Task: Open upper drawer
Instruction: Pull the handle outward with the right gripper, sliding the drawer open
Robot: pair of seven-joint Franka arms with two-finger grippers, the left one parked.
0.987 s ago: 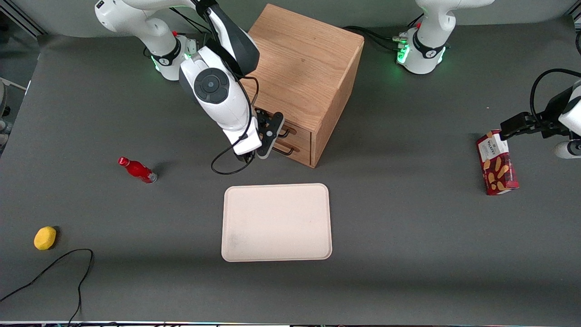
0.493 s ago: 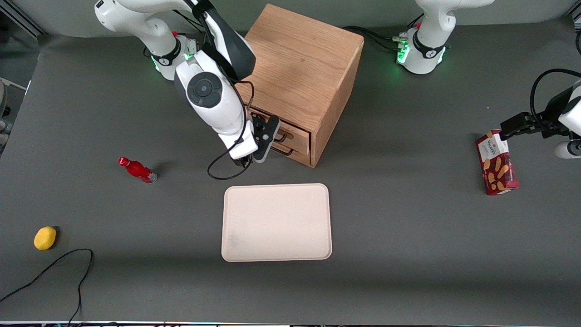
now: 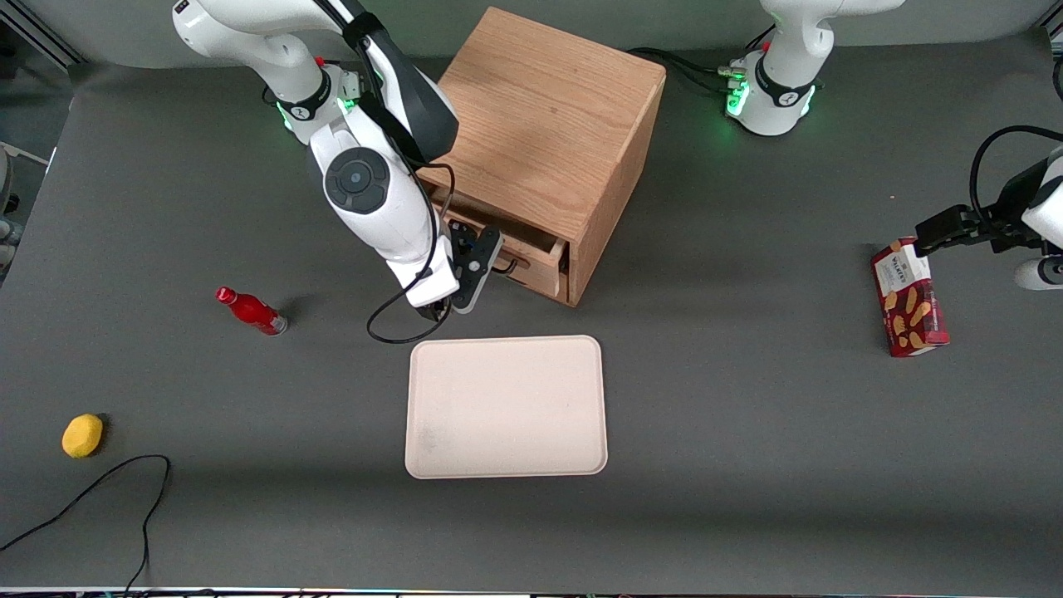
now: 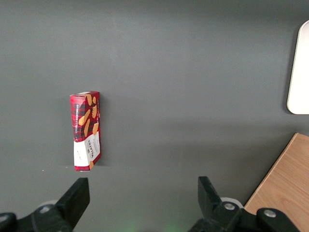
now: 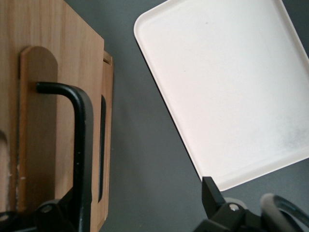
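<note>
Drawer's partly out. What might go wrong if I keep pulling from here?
1. The gripper looks open, with the upper drawer's handle against just one finger, so it may slip off.
2. The tray lies in front of the drawer; the arm's hanging cable could drag onto it.
3. The cabinet could slide instead.

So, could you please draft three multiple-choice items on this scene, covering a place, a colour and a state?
1. Where is the gripper?
A. over the tray
B. at the upper drawer's handle
C. beside the bottle

2. What colour is the bottle?
A. red
B. blue
C. green

3. What state is the upper drawer in?
A. fully shut
B. removed
C. pulled partly out

Answers: B, the gripper sits at the black handle in front of the cabinet; A, the bottle is plainly red; C, the drawer juts out, with a dark gap showing above its front.
</note>
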